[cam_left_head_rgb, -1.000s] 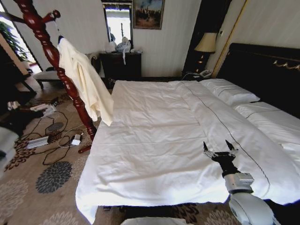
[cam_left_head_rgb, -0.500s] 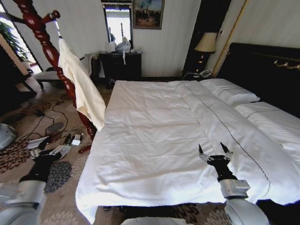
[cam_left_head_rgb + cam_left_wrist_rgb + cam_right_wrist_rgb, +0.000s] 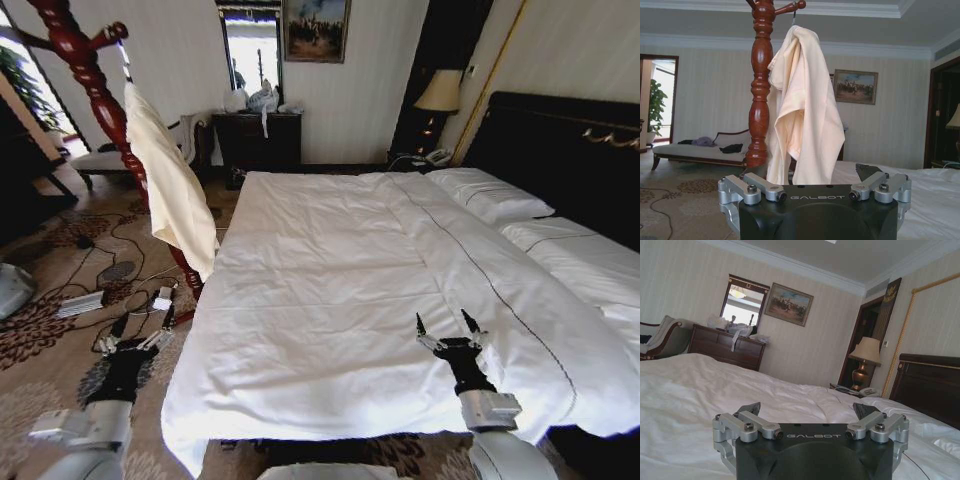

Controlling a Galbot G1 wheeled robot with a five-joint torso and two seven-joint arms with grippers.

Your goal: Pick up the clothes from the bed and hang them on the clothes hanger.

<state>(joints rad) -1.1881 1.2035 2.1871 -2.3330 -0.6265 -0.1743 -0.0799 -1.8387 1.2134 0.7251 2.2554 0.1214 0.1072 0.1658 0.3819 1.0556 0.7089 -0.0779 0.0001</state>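
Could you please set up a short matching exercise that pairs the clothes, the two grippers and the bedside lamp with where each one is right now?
Column one:
1. clothes
2. left gripper
3. right gripper
4. lamp

Column two:
A. open, held up over the patterned carpet beside the bed
B. in the far corner, by the dark headboard
C. hanging from the red wooden coat stand
D. open, over the near part of the white duvet

Pairs: 1-C, 2-A, 3-D, 4-B
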